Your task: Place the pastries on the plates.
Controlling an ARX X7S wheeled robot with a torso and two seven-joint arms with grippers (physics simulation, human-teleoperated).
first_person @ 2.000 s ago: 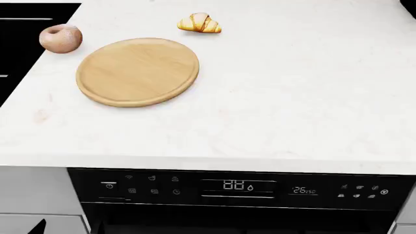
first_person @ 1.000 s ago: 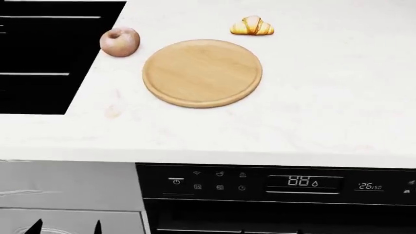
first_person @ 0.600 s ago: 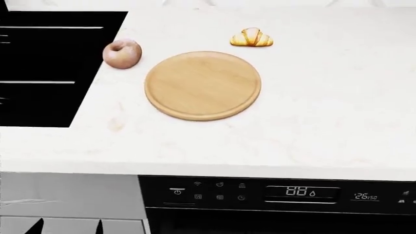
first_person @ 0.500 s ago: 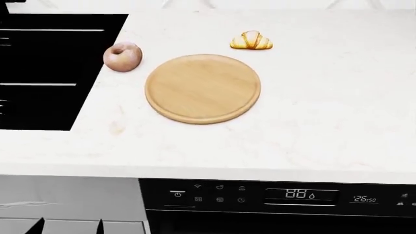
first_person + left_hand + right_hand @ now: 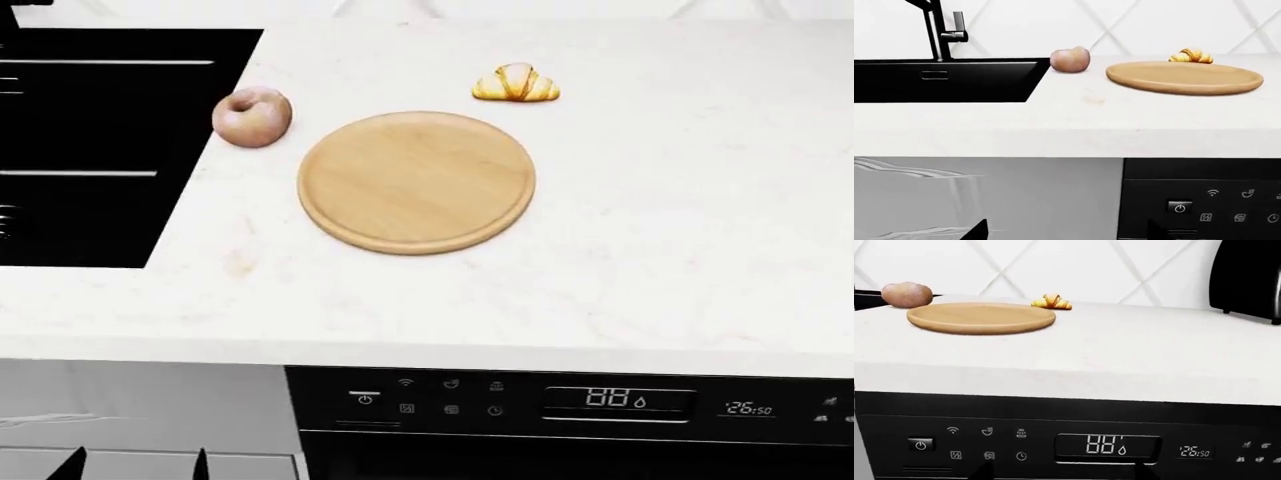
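Sitting on a white marble bench [image 5: 667,250], a round wooden plate [image 5: 416,182] lies flat and bare, near the bench's left end and about midway between front and back edges. A small golden croissant [image 5: 515,84] rests on the bench just behind the plate toward the back edge, close to the rim but apart from it. A pinkish-brown doughnut [image 5: 251,117] stands at the bench's left edge, right beside a black sink [image 5: 94,150], a little apart from the plate's rim. A black tap [image 5: 937,27] rises behind the sink. Under the front edge is a black dishwasher panel [image 5: 574,403] with a lit display. A dark appliance [image 5: 1247,280] stands toward the bench's right end. Only dark fingertips of the left claw [image 5: 1067,231] and the right claw [image 5: 1064,471] show, set apart in each wrist view, so both claws look open and hold nothing, level with the cabinet fronts below the bench top.
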